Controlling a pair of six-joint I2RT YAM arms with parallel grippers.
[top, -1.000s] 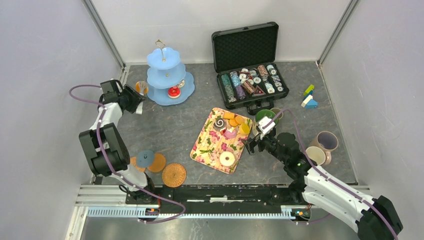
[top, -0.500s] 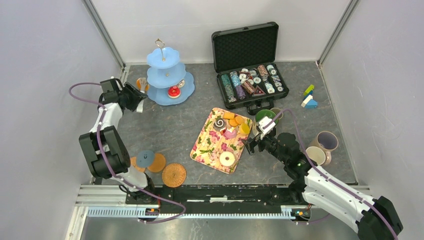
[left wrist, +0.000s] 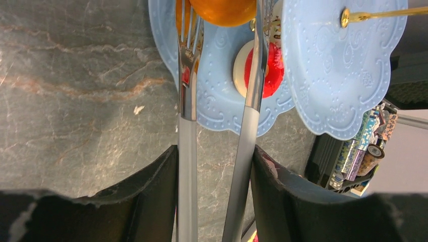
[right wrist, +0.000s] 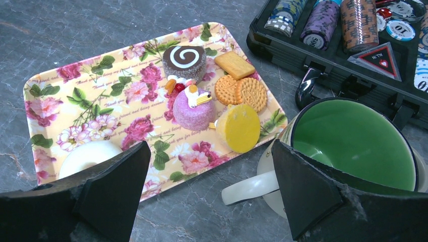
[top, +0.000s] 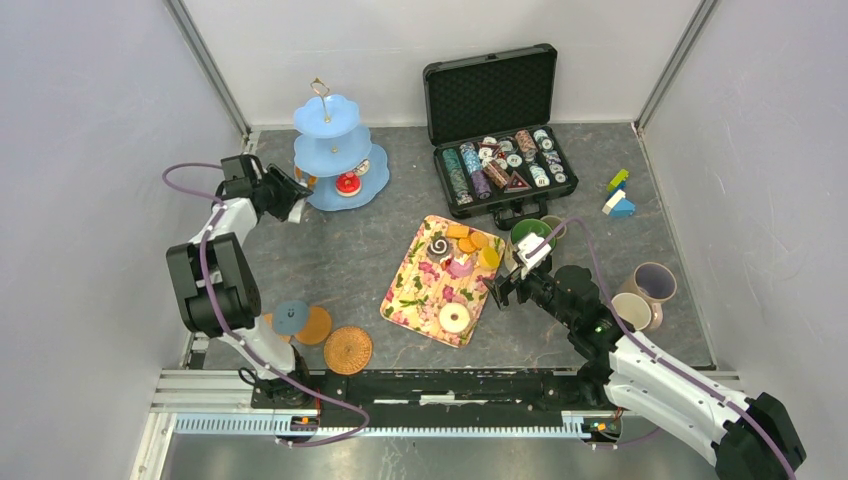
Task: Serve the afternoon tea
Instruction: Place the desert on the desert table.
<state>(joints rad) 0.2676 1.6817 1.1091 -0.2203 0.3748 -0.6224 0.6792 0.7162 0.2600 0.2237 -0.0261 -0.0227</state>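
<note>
My left gripper (top: 284, 194) is shut on metal tongs (left wrist: 188, 101). The tongs pinch an orange biscuit (left wrist: 222, 10) over the bottom plate (left wrist: 217, 101) of the blue tiered stand (top: 330, 150). A red donut (left wrist: 272, 70) lies on that plate. My right gripper (top: 508, 287) is open and empty, raised between the floral tray (top: 405, 290) and the green-lined mug (right wrist: 353, 141). On the tray are a swirl cake (right wrist: 183, 59), a pink cake (right wrist: 194, 108), a yellow biscuit (right wrist: 238, 127), several orange biscuits (right wrist: 241, 91) and a white donut (right wrist: 91, 155).
An open black case (top: 500, 150) of poker chips stands at the back. Two mugs (top: 650, 282) sit at the right. Woven coasters (top: 348, 349) lie at the front left. Coloured blocks (top: 618, 195) lie at the back right. Grey walls close both sides.
My left gripper has swung right with the tongs and biscuit, from beside the tiered stand to over its bottom plate. The right arm has not moved.
</note>
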